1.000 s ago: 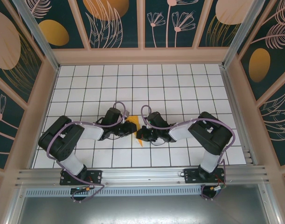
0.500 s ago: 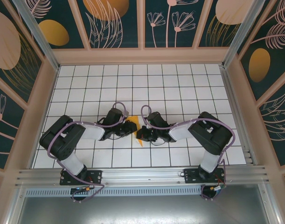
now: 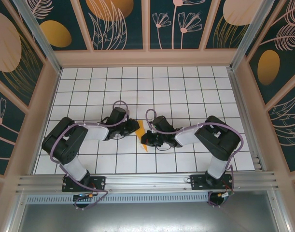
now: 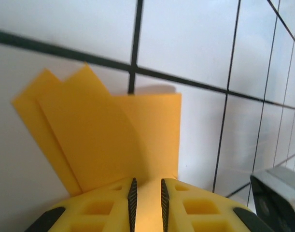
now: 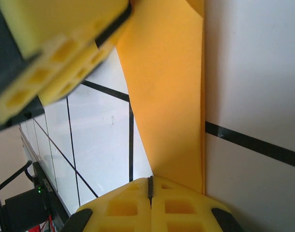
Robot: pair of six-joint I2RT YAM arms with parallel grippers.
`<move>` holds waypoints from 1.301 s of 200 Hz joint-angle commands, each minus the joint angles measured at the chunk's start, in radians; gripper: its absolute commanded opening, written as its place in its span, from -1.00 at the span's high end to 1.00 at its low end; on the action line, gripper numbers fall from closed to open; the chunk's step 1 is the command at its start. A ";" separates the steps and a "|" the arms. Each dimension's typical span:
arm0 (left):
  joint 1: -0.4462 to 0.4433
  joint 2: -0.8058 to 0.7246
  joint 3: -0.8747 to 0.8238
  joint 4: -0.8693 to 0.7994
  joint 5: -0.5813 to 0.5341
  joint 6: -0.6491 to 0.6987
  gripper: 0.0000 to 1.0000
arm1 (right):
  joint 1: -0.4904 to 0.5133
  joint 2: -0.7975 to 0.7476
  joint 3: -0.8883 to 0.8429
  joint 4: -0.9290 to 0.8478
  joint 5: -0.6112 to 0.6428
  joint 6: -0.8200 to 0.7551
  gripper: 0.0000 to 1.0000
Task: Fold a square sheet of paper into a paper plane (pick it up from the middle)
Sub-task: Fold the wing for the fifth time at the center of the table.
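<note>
The orange-yellow paper [image 3: 142, 128] lies folded into a narrow shape on the white tiles between my two grippers. In the left wrist view the paper [image 4: 104, 140] shows two overlapping pointed flaps. My left gripper [image 4: 147, 186] stands narrowly open, with paper showing in the gap between its pads. In the top view the left gripper [image 3: 133, 126] is at the paper's left edge. My right gripper [image 5: 150, 181] is shut, its tips resting on the paper's [image 5: 171, 96] narrow near end. It sits at the right of the paper [image 3: 148, 140]. The left gripper's yellow fingers [image 5: 60, 53] show beyond the paper.
White tiled floor [image 3: 186, 92] with black grid lines stretches behind and to both sides. Patterned walls enclose it, with a metal rail [image 3: 147, 181] along the near edge. Purple cables [image 3: 119, 105] loop over both wrists.
My left arm has shifted a little toward the far side, and the orange flap by its fingers has stayed where it was. The right arm has stayed in place.
</note>
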 commanded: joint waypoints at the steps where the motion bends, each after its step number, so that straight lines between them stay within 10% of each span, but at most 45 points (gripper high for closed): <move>1: 0.034 0.016 0.038 -0.051 -0.041 0.029 0.51 | 0.008 0.041 -0.044 -0.125 0.017 -0.028 0.92; 135: 0.174 0.037 0.085 -0.121 -0.040 0.134 0.49 | 0.009 0.050 -0.042 -0.107 0.010 -0.028 0.92; 199: 0.174 -0.201 0.001 -0.025 0.103 0.114 0.46 | 0.008 0.054 -0.021 -0.111 0.022 -0.019 0.91; 260: 0.100 -0.048 -0.033 0.201 0.277 0.075 0.53 | 0.007 0.040 0.007 -0.134 0.025 -0.028 0.91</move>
